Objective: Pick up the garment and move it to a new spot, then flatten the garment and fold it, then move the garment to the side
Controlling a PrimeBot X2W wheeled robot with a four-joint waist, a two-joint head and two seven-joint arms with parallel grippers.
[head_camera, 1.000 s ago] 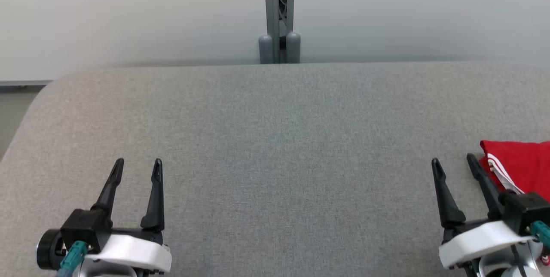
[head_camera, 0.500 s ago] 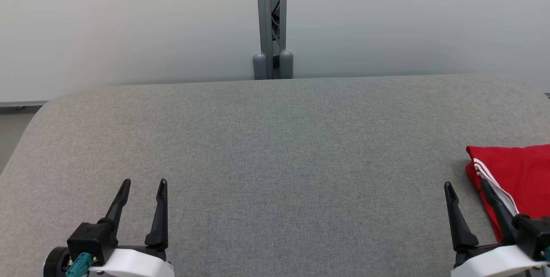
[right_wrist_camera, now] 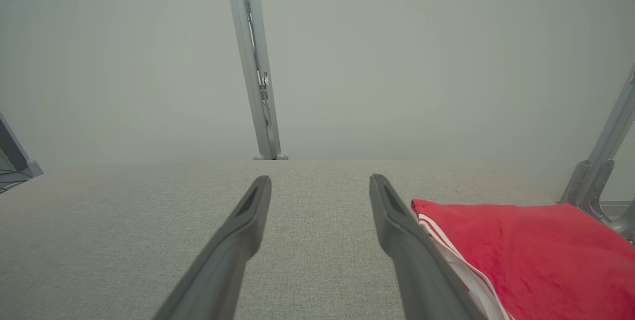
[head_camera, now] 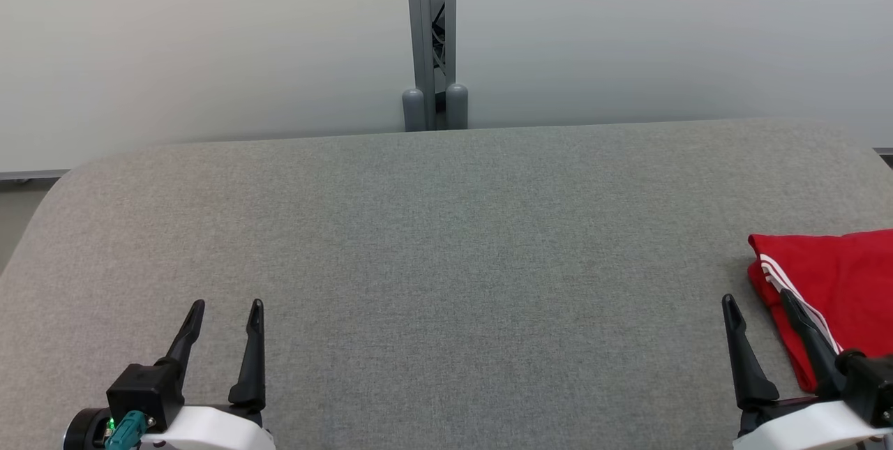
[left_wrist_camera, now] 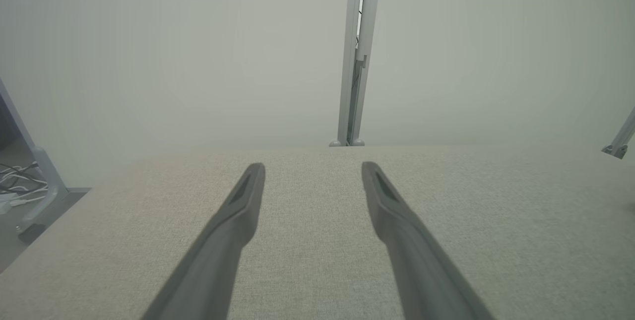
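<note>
Red garment (head_camera: 841, 272) at lower right of frame, just beside right gripper (head_camera: 757, 296); left gripper (head_camera: 227, 303) well apart at lower left; both spread, empty.

A grey fabric-covered table (head_camera: 446, 227) — a folded red garment (head_camera: 837, 282) lies flat at its right edge.

Garment (head_camera: 830, 289) cut off at right edge
</note>
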